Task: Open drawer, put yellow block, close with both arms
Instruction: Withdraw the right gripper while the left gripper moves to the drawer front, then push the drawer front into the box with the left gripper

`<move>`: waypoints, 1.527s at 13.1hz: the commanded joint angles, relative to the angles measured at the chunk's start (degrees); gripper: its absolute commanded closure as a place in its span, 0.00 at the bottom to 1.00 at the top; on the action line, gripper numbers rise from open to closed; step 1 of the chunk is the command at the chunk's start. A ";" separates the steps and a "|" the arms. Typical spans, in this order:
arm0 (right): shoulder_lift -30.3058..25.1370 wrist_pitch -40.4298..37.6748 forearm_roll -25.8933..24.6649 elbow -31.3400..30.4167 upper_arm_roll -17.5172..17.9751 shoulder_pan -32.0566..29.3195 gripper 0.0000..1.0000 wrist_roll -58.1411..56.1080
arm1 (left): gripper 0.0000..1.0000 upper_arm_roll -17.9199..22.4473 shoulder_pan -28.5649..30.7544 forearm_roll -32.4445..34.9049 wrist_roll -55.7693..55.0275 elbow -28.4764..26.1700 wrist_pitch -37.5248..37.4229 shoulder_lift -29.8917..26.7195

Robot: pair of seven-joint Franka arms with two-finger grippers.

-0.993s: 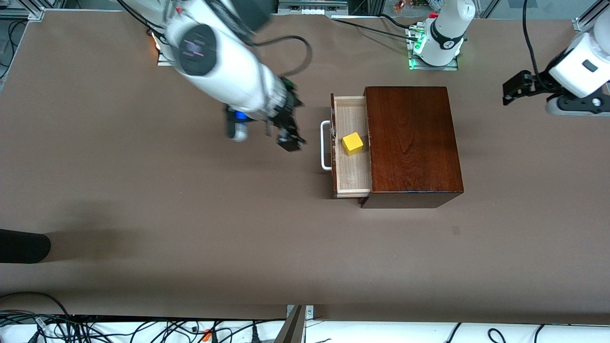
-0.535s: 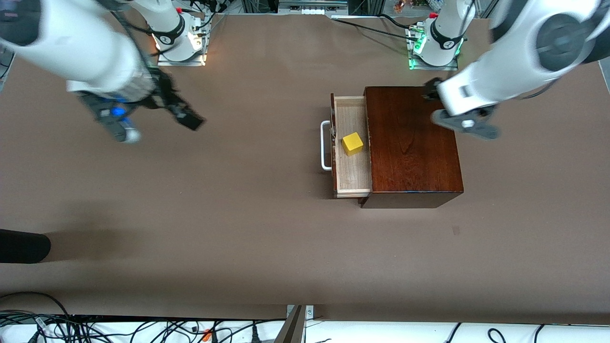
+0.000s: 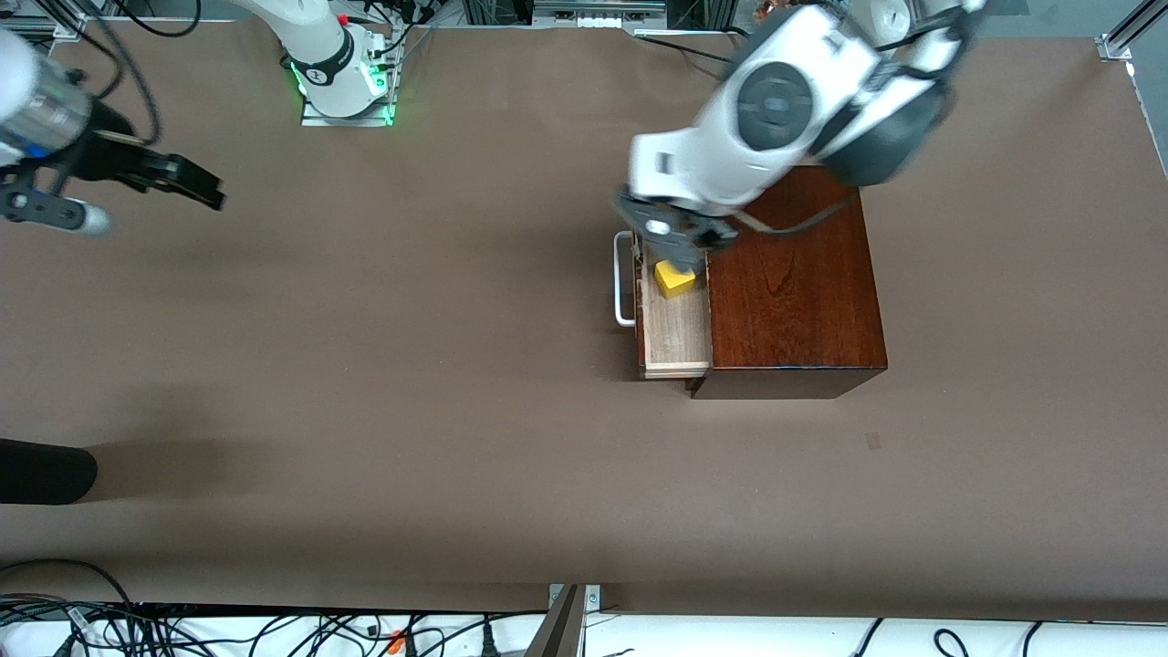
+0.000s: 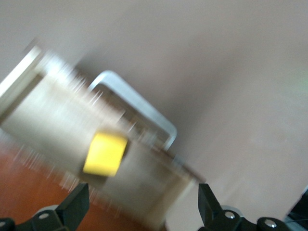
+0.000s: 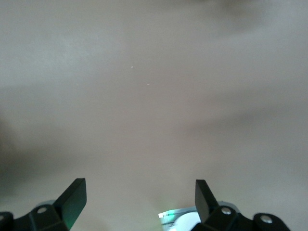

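The drawer point(image 3: 677, 336) stands pulled out of the dark-brown box point(image 3: 794, 292), with its white handle point(image 3: 624, 292) toward the right arm's end. The yellow block point(image 3: 673, 281) lies in the tray, partly hidden by the left hand. My left gripper point(image 3: 677, 243) hangs over the open drawer. In the left wrist view the block point(image 4: 105, 154), tray point(image 4: 53, 115) and handle point(image 4: 144, 103) show ahead of the gripper point(image 4: 142, 207), which is open and empty. My right gripper point(image 3: 187, 182) is open and empty over bare table at the right arm's end; the right wrist view point(image 5: 139, 197) shows tabletop and part of an arm base.
A dark rounded object point(image 3: 41, 470) juts in at the view's edge at the right arm's end, nearer the front camera. Cables point(image 3: 228, 630) run along the front edge. The green-lit arm base point(image 3: 342, 87) stands at the back.
The left arm has swung from over the box's top to over the open drawer. The right arm has drawn back farther toward its own end of the table.
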 commanded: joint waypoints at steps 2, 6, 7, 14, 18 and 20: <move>-0.38 3.01 -2.25 -1.61 11.01 -14.43 0.00 -12.09 | 0.00 0.34 -3.34 1.74 18.62 2.62 8.29 7.36; 2.87 2.31 -4.20 3.22 16.94 -20.09 0.00 -13.88 | 0.00 0.42 -8.44 14.20 23.24 0.18 15.40 11.85; 2.87 2.39 -3.94 3.58 16.85 -19.92 0.00 -13.44 | 0.00 0.42 -8.44 15.88 23.42 -0.79 17.78 12.99; 2.70 2.39 -2.97 3.41 16.76 -19.83 0.00 -8.87 | 0.00 0.51 -7.48 27.32 24.12 -6.95 20.71 15.64; 3.14 2.39 -2.88 3.41 16.50 -19.92 0.00 -10.01 | 0.00 0.51 -4.58 27.32 30.09 -6.43 15.80 14.50; 3.05 2.57 -2.88 3.41 16.50 -19.92 0.00 -10.01 | 0.00 0.51 -3.96 27.32 31.94 -5.99 13.85 13.89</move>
